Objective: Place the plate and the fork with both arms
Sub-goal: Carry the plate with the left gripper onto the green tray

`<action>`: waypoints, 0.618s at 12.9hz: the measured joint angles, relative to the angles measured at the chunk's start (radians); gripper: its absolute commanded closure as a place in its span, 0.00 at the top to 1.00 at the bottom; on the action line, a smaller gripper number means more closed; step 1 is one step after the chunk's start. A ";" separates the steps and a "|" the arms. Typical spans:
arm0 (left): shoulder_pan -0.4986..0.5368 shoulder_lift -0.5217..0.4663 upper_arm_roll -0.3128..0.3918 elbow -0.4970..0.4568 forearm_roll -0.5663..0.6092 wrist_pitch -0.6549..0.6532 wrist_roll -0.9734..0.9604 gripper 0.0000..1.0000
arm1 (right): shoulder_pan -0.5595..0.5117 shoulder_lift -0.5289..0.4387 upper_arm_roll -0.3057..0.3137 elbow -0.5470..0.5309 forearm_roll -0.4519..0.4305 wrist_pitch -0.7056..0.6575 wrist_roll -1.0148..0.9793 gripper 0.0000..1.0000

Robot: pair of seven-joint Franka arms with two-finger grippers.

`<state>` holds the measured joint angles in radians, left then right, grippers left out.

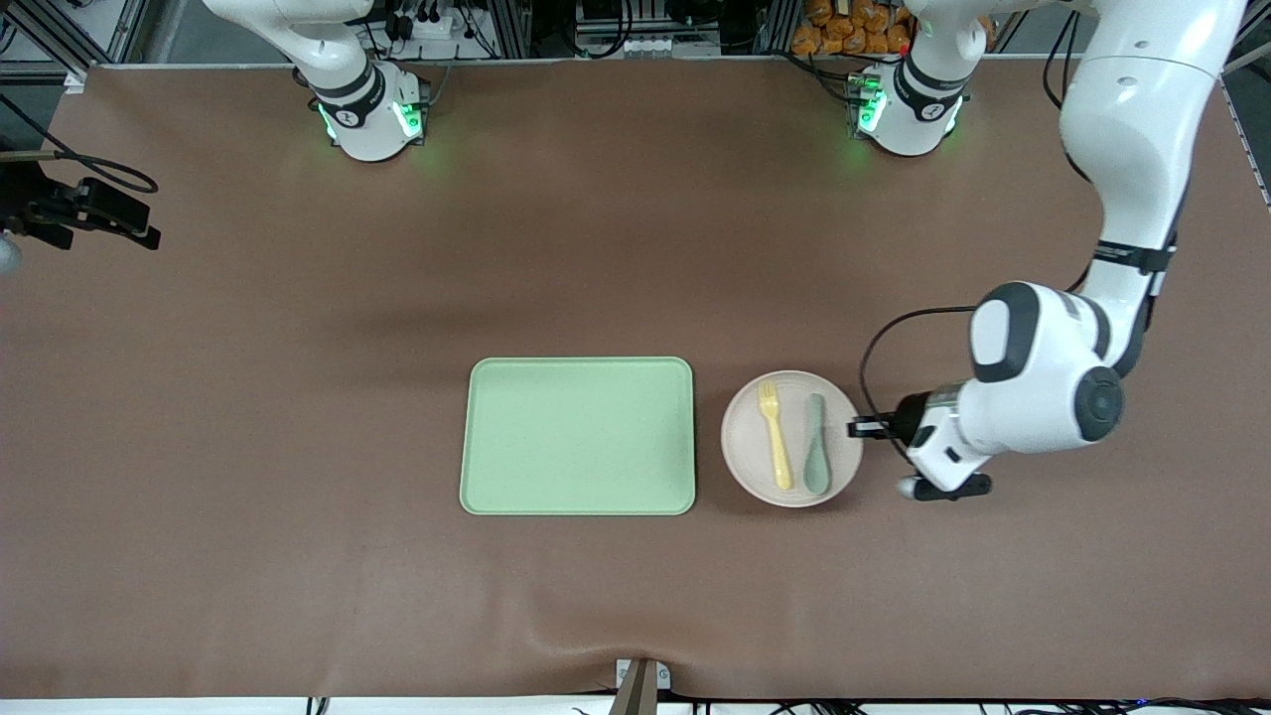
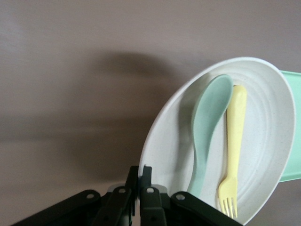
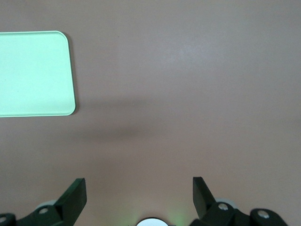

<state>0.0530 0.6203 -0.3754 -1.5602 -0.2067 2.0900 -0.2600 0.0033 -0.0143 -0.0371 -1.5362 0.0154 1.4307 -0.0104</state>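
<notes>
Your left gripper (image 1: pixel 856 428) is pinching the rim of the round cream shallow plate (image 1: pixel 791 438) with its jaws clamped together on the edge that faces the left arm's end of the table; in the left wrist view you are seeing the black fingers (image 2: pixel 141 188) closing on that rim from both faces. The plate is held up above the brown table mat (image 1: pixel 298 447), just beside the rectangular light-green plastic tray (image 1: pixel 578 436) and not yet on it. Lying in the plate side by side you are carrying the small pale-yellow plastic fork (image 1: pixel 776 434), on the tray's side, and the grey-green plastic spoon (image 1: pixel 815 443), closer to the gripper. The tray is sitting bare. So you are only at the start, in my judgement: the plate is gripped but needs moving onto the tray, and the fork is left to be lifted out and set down. Farther from the front camera, your right gripper (image 1: pixel 119 220) is waiting with its jaws standing wide apart and holding nothing, over the mat at the right arm's end of the table.
</notes>
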 measured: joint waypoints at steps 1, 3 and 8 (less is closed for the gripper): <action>-0.036 0.009 0.001 0.016 0.000 0.003 -0.052 0.00 | 0.000 0.000 0.000 0.000 0.000 0.000 0.000 1.00; -0.099 0.035 0.002 0.035 0.000 0.044 -0.135 0.00 | 0.000 0.000 0.000 0.000 0.000 0.000 0.000 1.00; -0.253 0.132 0.003 0.079 0.000 0.196 -0.299 0.00 | 0.000 0.000 0.000 0.000 0.000 0.001 0.000 1.00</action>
<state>-0.2002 0.7519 -0.3722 -1.4808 -0.2069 2.2864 -0.5588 0.0035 -0.0143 -0.0369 -1.5363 0.0154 1.4316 -0.0104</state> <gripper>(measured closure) 0.952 0.000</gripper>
